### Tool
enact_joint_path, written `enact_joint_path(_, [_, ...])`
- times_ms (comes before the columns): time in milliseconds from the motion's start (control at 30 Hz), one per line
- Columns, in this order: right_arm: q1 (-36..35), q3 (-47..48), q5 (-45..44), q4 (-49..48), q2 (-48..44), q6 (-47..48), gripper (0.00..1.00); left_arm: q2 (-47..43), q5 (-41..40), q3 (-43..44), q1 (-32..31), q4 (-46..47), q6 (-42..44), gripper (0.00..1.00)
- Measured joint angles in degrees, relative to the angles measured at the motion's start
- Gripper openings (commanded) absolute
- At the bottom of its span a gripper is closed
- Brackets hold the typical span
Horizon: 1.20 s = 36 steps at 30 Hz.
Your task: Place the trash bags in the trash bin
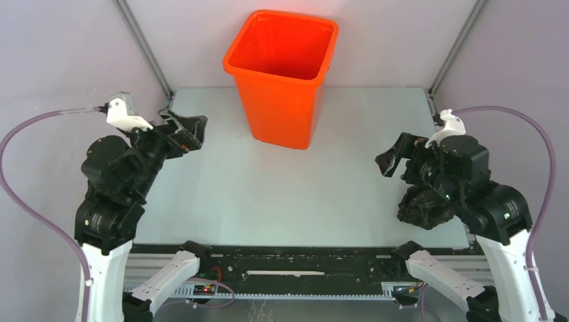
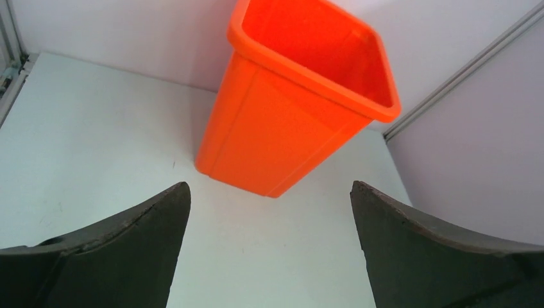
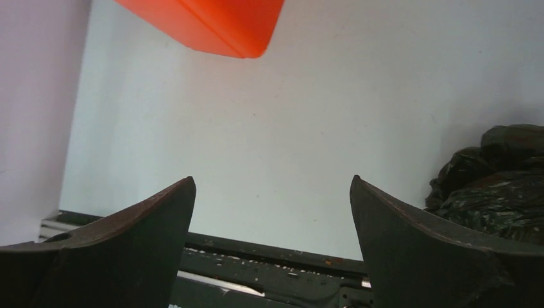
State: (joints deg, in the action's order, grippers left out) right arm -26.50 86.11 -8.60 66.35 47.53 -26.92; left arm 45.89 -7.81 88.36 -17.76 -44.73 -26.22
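Observation:
The orange trash bin [image 1: 282,75] stands upright at the back middle of the table, open and showing nothing inside; it also shows in the left wrist view [image 2: 295,96] and its base in the right wrist view [image 3: 212,22]. The black trash bag [image 1: 425,206] lies crumpled near the front right of the table, partly under my right arm; it shows at the right edge of the right wrist view [image 3: 497,173]. My left gripper [image 1: 190,129] is open and empty, left of the bin. My right gripper [image 1: 396,157] is open and empty, above and just left of the bag.
A black rail [image 1: 302,263] runs along the table's near edge. Metal frame posts [image 1: 144,47] and grey walls close in the back corners. The light table surface [image 1: 282,194] lies between the arms.

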Motion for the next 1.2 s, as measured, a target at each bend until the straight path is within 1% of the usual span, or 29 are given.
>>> enact_joint_path(333, [-0.04, -3.37, -5.11, -1.88, 5.4, 2.67, 1.0, 1.86, -1.11, -4.48, -3.02, 0.72, 2.12, 1.0])
enact_joint_path(500, [1.64, -7.78, -7.34, -3.45, 8.13, 3.02, 1.0, 2.4, -1.25, -6.1, -5.68, 1.16, 2.27, 1.0])
enact_joint_path(633, [9.86, -11.91, -8.22, -3.61, 11.85, 1.46, 1.0, 3.34, -1.33, -7.5, -7.72, 2.03, 2.27, 1.0])
enact_joint_path(767, [21.86, -14.32, -11.1, -1.95, 17.0, -2.78, 1.0, 5.25, -1.05, -8.24, -8.5, 2.97, 2.34, 1.0])
enact_joint_path(833, [26.75, -15.06, -13.14, -0.85, 18.84, -4.92, 1.0, 6.43, -0.81, -8.41, -8.61, 3.65, 2.34, 1.0])
enact_joint_path(933, [33.66, -16.59, -15.76, 0.04, 20.24, -8.13, 1.0, 7.89, -0.33, -9.33, -8.76, 4.63, 2.36, 1.0])
enact_joint_path(1033, [40.72, -20.37, -15.85, -0.28, 20.65, -10.27, 0.99, 9.57, 0.55, -11.13, -8.81, 5.18, 2.4, 1.0])
enact_joint_path(1133, [44.74, -25.22, -13.66, -1.66, 22.16, -10.78, 0.91, 11.56, 1.57, -11.54, -8.87, 5.25, 2.36, 1.0])
enact_joint_path(1200, [45.13, -28.02, -10.03, -3.43, 23.74, -10.32, 0.87, 12.63, 2.49, -11.54, -8.87, 5.68, 2.29, 1.0])
